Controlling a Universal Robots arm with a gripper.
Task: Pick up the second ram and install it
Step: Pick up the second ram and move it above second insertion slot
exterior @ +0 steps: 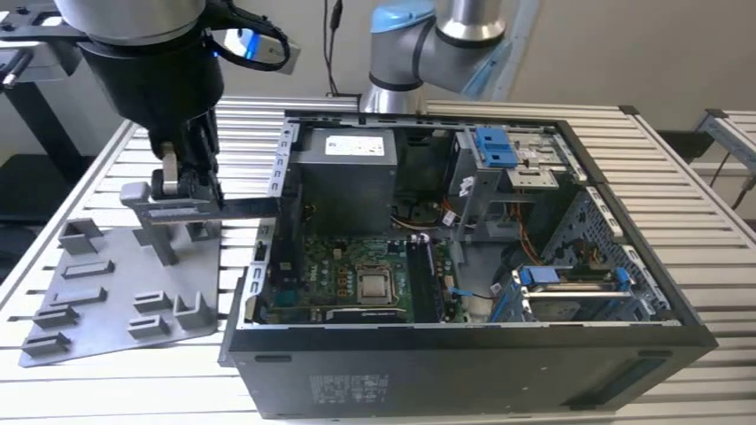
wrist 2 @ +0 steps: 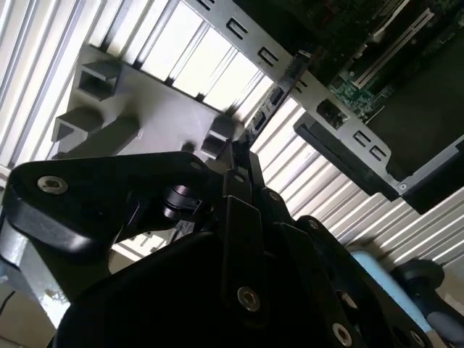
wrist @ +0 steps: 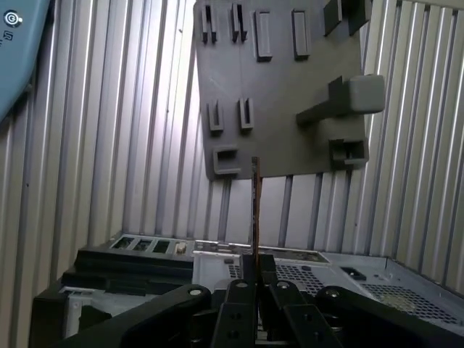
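A grey plate [exterior: 112, 297] lies at the exterior view's left. Above it, the memory stick [exterior: 250, 208] is clamped on edge in the closed gripper [exterior: 189, 190], likely so its long edge suits a slot. It is pointed toward the open computer case [exterior: 473, 372].

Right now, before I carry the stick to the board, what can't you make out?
- Memory slots, exterior view: too small to tell which one is free.
- The second ram, first wrist view: seen edge-on, so its notch and chips are hidden.
- Its held end, second wrist view: covered by the gripper body.
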